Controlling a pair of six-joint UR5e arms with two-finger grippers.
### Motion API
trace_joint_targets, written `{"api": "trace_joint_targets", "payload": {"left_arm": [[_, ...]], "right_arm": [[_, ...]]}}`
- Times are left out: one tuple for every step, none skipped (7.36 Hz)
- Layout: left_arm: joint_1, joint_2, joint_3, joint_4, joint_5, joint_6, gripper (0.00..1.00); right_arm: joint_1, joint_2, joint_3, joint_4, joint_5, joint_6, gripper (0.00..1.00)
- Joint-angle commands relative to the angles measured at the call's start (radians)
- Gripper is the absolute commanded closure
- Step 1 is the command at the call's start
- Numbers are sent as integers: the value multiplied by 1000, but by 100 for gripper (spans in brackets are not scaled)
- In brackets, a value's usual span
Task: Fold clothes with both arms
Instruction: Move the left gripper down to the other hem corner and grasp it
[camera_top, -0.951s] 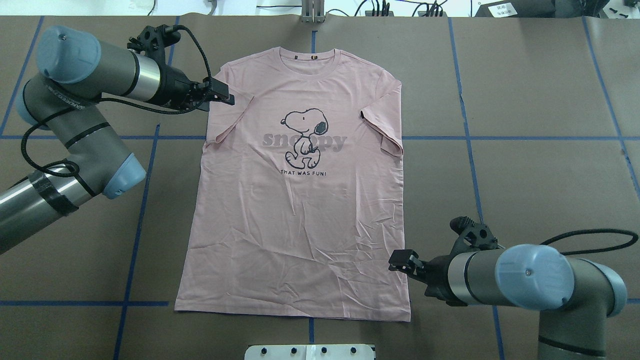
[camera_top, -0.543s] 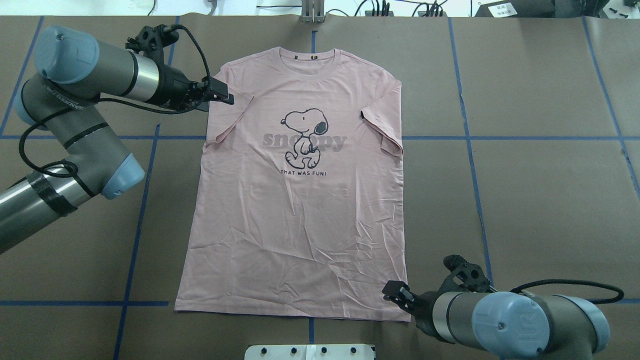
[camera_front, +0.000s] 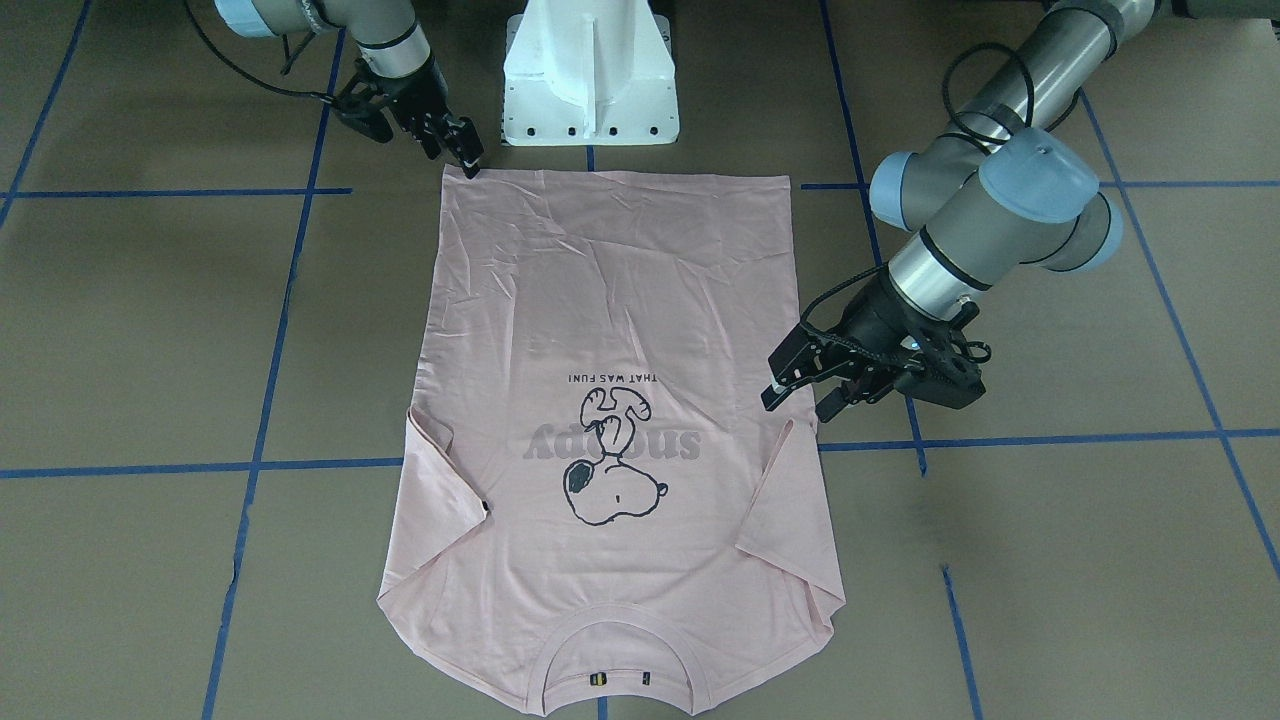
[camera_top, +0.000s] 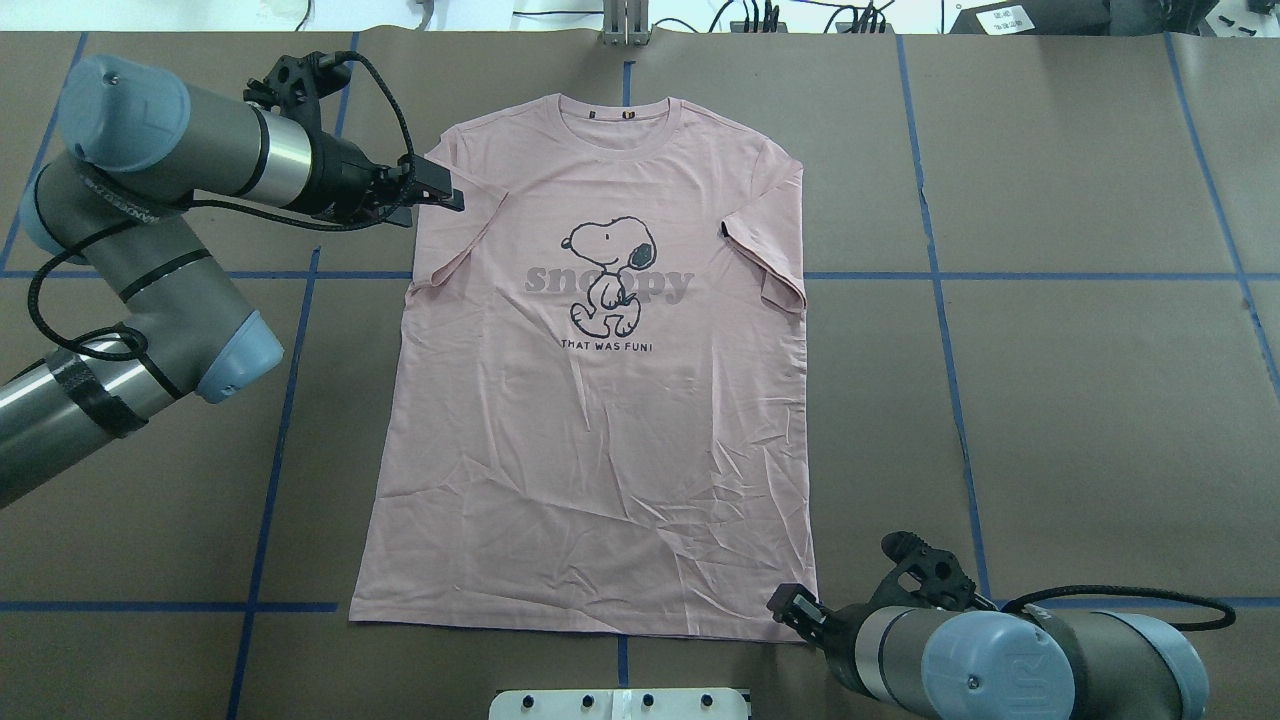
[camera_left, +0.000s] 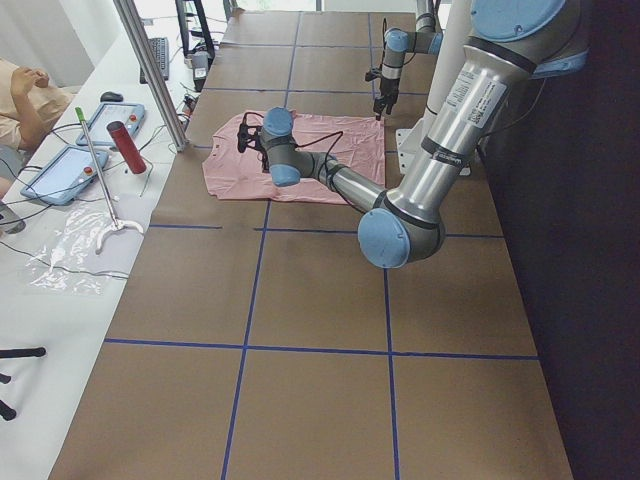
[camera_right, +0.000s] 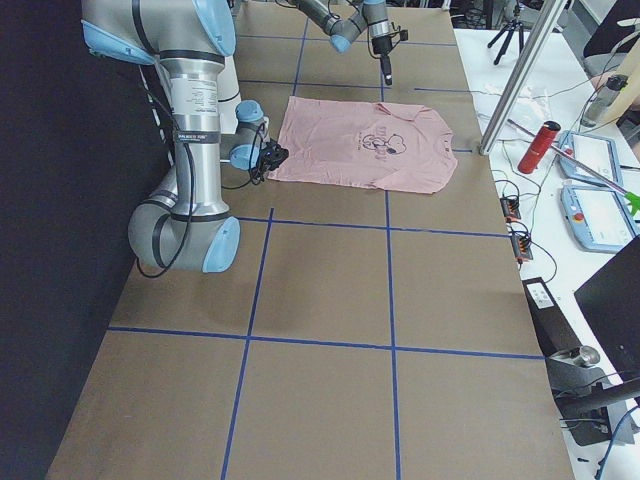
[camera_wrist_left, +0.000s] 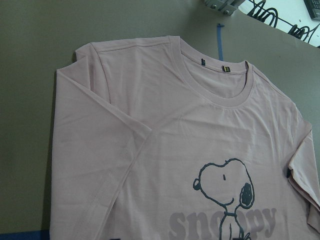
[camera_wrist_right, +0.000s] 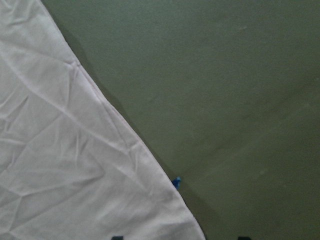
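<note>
The pale pink T-shirt lies flat, print up, collar at the far edge; both sleeves are folded in over the body. It also shows in the front view. My left gripper is open and hovers by the shirt's left sleeve; in the front view its fingers stand apart well above the cloth. My right gripper is at the shirt's near right hem corner, also seen in the front view. The right wrist view shows that corner, with the fingertips wide apart at the bottom edge.
The white pedestal base stands just behind the shirt's hem. Blue tape lines cross the brown table. A side bench holds tablets and a red bottle beside a metal pole.
My right gripper has moved back toward the robot along the shirt's right edge, to the hem corner. My left gripper has shifted slightly outward, away from the shirt's middle.
</note>
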Motion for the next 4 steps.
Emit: {"api": "trace_joint_targets", "payload": {"left_arm": [[0, 3, 0, 0, 0, -1, 20], [0, 3, 0, 0, 0, -2, 20], [0, 3, 0, 0, 2, -4, 20], [0, 3, 0, 0, 0, -5, 20]], "right_arm": [[-1, 21, 3, -51, 2, 0, 98], [1, 22, 4, -58, 2, -1, 100], [7, 22, 7, -59, 2, 0, 100], [18, 21, 9, -67, 2, 0, 100]]}}
